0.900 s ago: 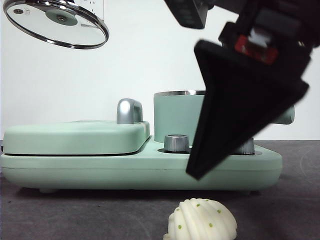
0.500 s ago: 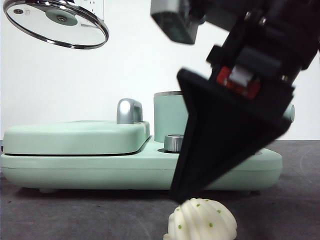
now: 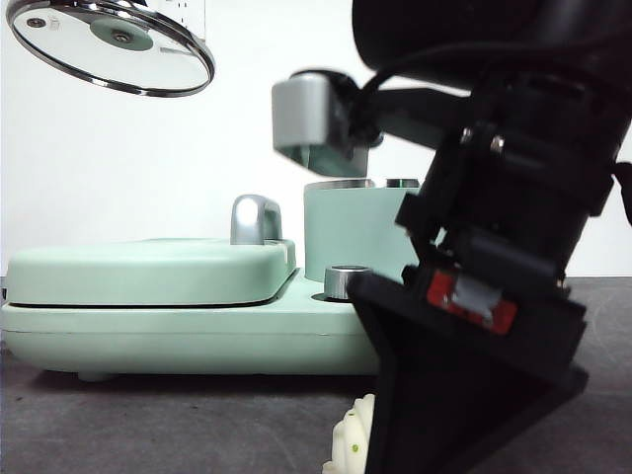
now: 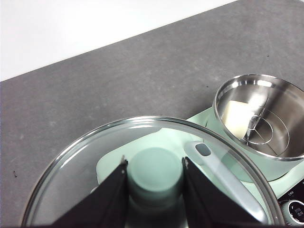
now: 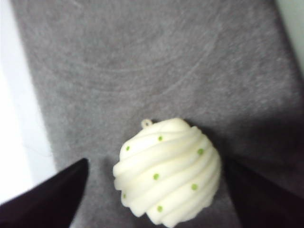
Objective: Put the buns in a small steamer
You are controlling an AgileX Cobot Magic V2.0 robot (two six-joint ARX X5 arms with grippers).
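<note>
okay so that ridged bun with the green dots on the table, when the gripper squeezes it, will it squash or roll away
The ridged bun looks puffy, so probably soft and light; it may dent when squeezed. Its domed shape could roll, though it seems to sit flat on the table. The right gripper, open, straddles it, so its ridges should aid grip.

Buns: two — one ridged bun (image 5: pixel 167 170) with green dots on the grey table, one smooth bun (image 4: pixel 236 116) inside the steamer
Steamers: one mint-green pot (image 4: pixel 260 118) with a steel rim
Glass lids: one (image 4: pixel 142 166), with a green knob
Griddles: one flat mint-green lidded unit (image 3: pixel 148 272)
Steel knobs on the base: one in sight (image 3: pixel 347 281)
Grippers: two — left gripper (image 4: pixel 154 183), right gripper (image 5: pixel 156 190)
</note>
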